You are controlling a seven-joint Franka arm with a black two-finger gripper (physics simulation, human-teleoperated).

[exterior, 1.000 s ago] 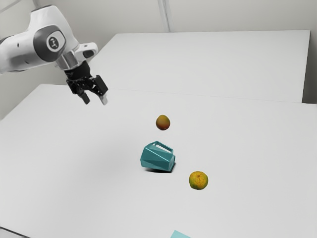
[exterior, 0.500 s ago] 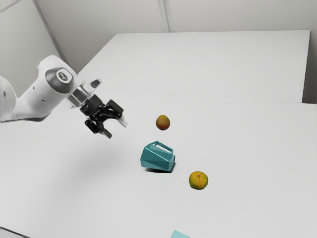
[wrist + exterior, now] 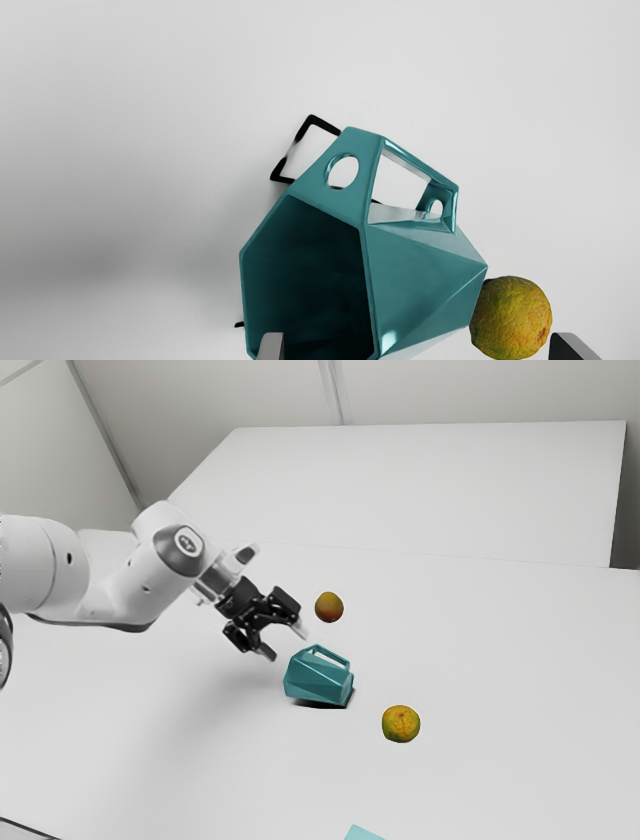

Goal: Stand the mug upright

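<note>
Teal faceted mug with an angular handle (image 3: 318, 678), down on its side on the smooth white table (image 3: 500, 640), and that's where we start! Its handle is uppermost in the exterior view, its mouth turned toward the arm, and the wrist view looks right into that dark hollow.

Right beside it comes the black two-finger gripper (image 3: 285, 645), open wide and gripping nothing, with a small gap between its fingertips and the mug. In the wrist view, one pale grey fingertip (image 3: 271, 346) overlaps the mug's mouth, while the other lines up next to the fruit!

Near the gripper too, a small reddish-brown round fruit (image 3: 329, 607), past the mug's handle side. Then the yellow-green dimpled citrus fruit (image 3: 401, 724), off the base end of the mug toward the exterior view's right; the exterior view shows clear table between the two.

Back along the arm we go, the white and grey jointed robot arm (image 3: 150, 580), reaching in from the exterior view's left. Further off, a flat pale-blue piece (image 3: 362, 834) pokes in, cut by the picture's edge, and away beyond the table spreads a broad plain white surface (image 3: 420, 490).
</note>
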